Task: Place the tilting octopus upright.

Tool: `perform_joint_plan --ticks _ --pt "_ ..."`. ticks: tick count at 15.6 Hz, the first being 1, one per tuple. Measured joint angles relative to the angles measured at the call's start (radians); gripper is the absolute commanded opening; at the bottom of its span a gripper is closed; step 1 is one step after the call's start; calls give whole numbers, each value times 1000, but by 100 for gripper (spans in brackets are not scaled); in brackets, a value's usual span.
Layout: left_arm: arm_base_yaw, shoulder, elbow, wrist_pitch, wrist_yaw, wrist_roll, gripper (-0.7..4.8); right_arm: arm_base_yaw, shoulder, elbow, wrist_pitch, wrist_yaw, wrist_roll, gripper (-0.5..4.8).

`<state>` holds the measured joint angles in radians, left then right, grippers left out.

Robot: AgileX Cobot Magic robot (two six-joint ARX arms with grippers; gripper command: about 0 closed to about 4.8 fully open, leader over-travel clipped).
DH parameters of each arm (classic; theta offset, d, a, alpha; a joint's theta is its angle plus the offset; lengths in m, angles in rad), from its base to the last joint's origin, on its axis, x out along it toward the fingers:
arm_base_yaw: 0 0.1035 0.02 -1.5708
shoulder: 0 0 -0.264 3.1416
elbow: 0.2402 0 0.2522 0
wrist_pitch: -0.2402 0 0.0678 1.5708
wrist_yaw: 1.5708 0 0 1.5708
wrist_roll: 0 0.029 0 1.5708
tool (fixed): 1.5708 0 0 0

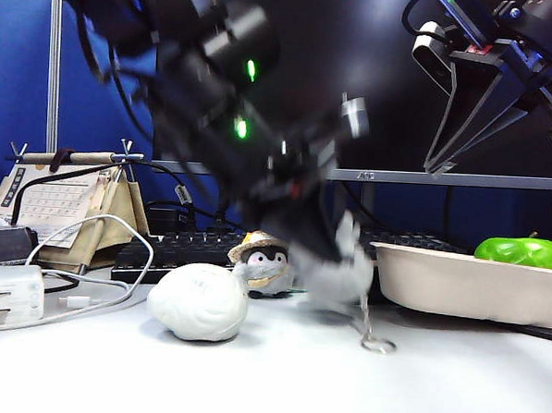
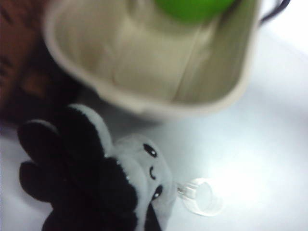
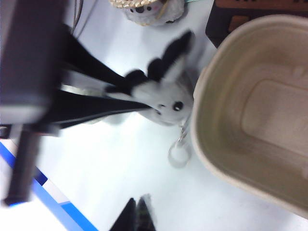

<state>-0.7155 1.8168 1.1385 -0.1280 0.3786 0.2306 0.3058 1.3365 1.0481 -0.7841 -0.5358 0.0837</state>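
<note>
So the little grey plush octopus [image 1: 339,276] is being lifted just off the white table [image 1: 276,382], right up against the near corner of the beige tray [image 1: 466,286], and the left gripper [image 3: 155,111] has its black fingers pinched together on the octopus's head. In the right wrist view you can see those two long dark fingers converging to a point right beside one of its black eyes. The octopus is tipped over, with its dark-bottomed stubby tentacles sticking out to the side instead of sitting under it. Its metal chain trails off onto the table and ends in a ring [image 1: 378,344] lying flat just in front of the tray.

The right gripper [image 1: 437,166] is up in the air above the tray, well away from the octopus, fingers shut together with nothing in them.

Texture-wise: the octopus is soft fuzzy fabric, light grey with black undersides. The tray looks like molded paper pulp, matte with rounded corners, and there's a shiny green pepper [image 1: 522,252] in it. Left of the octopus is a small penguin plush [image 1: 266,261] in a straw hat, and in front of that a white lumpy brain-shaped thing [image 1: 199,301], smooth and wrinkly.
</note>
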Motion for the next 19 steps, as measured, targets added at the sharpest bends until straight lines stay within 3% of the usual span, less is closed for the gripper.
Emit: perform_joint_plan --ticks 2,4,7,10,11,13,15,19 --pt "0 -37 0 -9 0 -8 -6 0 0 0 0 0 0 0" --pt "0 -104 0 -64 0 -77 -6 0 0 0 0 0 -3 0" --pt "0 -159 0 -113 0 -90 -6 0 0 0 10 -3 -6 0" --pt "0 -236 0 -124 4 -120 -6 0 0 0 16 -87 -9 2" --pt "0 -256 0 -124 13 -161 -6 0 0 0 16 -113 -21 36" --pt "0 -273 0 -123 104 -227 -6 0 0 0 17 -144 -27 113" --pt "0 -273 0 -124 191 -268 -6 0 0 0 16 -174 -26 113" --pt "0 -273 0 -124 214 -276 -6 0 0 0 16 -176 -29 113"
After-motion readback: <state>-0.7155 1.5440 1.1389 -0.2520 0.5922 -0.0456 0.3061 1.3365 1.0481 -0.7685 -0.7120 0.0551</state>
